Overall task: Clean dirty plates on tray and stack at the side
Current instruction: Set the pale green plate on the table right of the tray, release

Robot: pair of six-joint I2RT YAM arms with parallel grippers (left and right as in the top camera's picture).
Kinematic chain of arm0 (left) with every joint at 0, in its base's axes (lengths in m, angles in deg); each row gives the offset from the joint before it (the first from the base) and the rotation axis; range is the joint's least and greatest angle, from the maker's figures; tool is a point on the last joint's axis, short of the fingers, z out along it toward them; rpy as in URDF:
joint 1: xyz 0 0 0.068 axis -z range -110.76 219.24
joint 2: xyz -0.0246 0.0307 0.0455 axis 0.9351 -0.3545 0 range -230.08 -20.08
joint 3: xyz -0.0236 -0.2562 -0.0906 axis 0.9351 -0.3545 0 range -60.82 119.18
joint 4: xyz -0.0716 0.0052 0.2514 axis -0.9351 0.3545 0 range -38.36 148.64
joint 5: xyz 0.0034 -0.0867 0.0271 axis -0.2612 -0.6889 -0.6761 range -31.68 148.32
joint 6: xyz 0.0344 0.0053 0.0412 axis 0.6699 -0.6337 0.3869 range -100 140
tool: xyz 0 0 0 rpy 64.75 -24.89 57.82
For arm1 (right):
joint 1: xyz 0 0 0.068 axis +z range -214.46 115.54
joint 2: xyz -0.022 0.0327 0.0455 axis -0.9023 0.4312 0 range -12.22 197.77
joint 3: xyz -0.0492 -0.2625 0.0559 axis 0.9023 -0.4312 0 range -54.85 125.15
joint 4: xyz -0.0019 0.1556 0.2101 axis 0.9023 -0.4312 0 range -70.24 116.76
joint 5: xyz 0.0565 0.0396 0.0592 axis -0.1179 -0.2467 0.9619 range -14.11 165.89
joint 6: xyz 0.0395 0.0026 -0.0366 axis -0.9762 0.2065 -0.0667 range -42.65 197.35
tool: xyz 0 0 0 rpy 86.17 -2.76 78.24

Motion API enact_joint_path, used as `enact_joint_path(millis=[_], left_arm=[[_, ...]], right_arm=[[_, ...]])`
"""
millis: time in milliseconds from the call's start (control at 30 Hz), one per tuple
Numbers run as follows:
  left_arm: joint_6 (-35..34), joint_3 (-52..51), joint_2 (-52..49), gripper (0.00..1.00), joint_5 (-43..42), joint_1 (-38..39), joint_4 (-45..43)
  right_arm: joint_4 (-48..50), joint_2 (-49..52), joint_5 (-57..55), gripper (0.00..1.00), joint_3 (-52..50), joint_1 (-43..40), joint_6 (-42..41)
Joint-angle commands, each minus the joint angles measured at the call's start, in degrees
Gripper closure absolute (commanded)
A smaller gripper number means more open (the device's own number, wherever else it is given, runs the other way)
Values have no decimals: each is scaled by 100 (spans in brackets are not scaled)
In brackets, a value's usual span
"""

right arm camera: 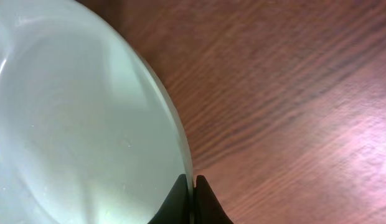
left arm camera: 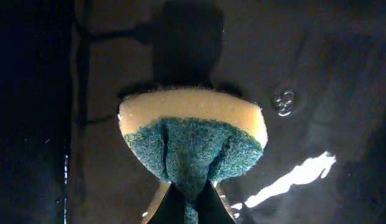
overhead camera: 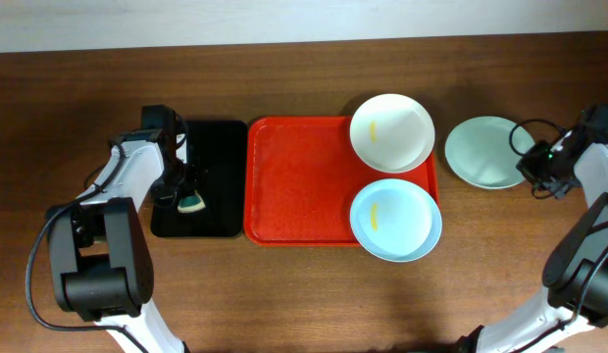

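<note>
The red-orange tray (overhead camera: 304, 181) holds a white plate (overhead camera: 392, 131) at its back right and a light blue plate (overhead camera: 395, 220) at its front right, each with a small yellow smear. The mint green plate (overhead camera: 483, 151) lies on the table right of the tray. My right gripper (overhead camera: 532, 165) is shut on the mint green plate's (right arm camera: 75, 124) right rim, fingers (right arm camera: 193, 186) pinching it. My left gripper (overhead camera: 186, 191) is shut on a yellow and green sponge (left arm camera: 192, 137) over the black tray (overhead camera: 211, 167).
The black tray's wet surface (left arm camera: 305, 74) shows droplets and glare. Bare wooden table (right arm camera: 292, 93) lies right of the mint plate. Both arms reach in from the front edge.
</note>
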Motion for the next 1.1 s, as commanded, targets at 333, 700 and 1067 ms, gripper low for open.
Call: enact_joint_path(millis=[333,700,1067], left_arm=[[70,66,-85,98,-46,-39,-7],[70,66,-85,98,-46,-33,-7],[70,66,-85,98,-44,-35,-11]], right_arm=[[24,-109,-37,95,-48,385,-63],[-122,-109,-688,68,-48,385,-39],[-494,-109,511,48,264,400,896]])
